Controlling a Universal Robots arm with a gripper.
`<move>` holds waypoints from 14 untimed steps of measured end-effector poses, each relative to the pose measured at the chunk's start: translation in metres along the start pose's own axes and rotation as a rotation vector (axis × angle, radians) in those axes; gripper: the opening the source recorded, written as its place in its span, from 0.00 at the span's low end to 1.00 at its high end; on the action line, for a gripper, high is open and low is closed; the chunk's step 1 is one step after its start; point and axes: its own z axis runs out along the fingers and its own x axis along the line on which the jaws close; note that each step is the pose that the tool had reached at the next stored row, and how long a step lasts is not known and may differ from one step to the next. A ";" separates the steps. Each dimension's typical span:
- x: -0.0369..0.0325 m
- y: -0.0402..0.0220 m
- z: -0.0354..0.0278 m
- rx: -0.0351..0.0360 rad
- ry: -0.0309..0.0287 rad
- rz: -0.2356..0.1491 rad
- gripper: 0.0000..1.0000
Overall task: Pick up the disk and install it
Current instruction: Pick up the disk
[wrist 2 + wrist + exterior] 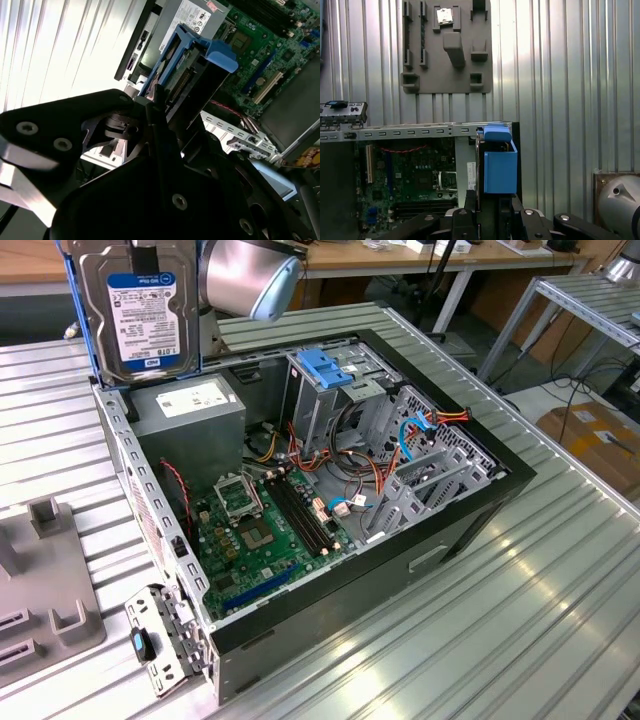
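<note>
The disk (140,315) hangs upright at the exterior view's upper left, label facing the camera, blue rails along its sides. It is in the air over the back corner of the open computer case (480,500), just above the grey power-supply box (190,412). My gripper (146,256) is shut on the disk's top edge. In the first wrist view the disk (499,167) is edge-on, with its blue rail between my black fingers (470,200). In the second wrist view the disk (192,65) juts out from my gripper (162,107) toward the case.
Inside the case lie the green motherboard (260,525), loose cables and a metal drive cage with a light-blue latch (325,367). A grey fixture plate (45,585) sits at the exterior view's left. A metal bracket (160,640) hangs by the case's near corner. The ribbed metal table (500,640) surrounds everything.
</note>
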 end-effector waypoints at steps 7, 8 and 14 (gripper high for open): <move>-0.0011 -0.0291 0.0003 0.0000 -0.0001 0.000 0.35; -0.0012 -0.0321 0.0004 0.0001 -0.0001 0.000 0.35; -0.0021 -0.0550 0.0007 0.0002 -0.0002 0.000 0.35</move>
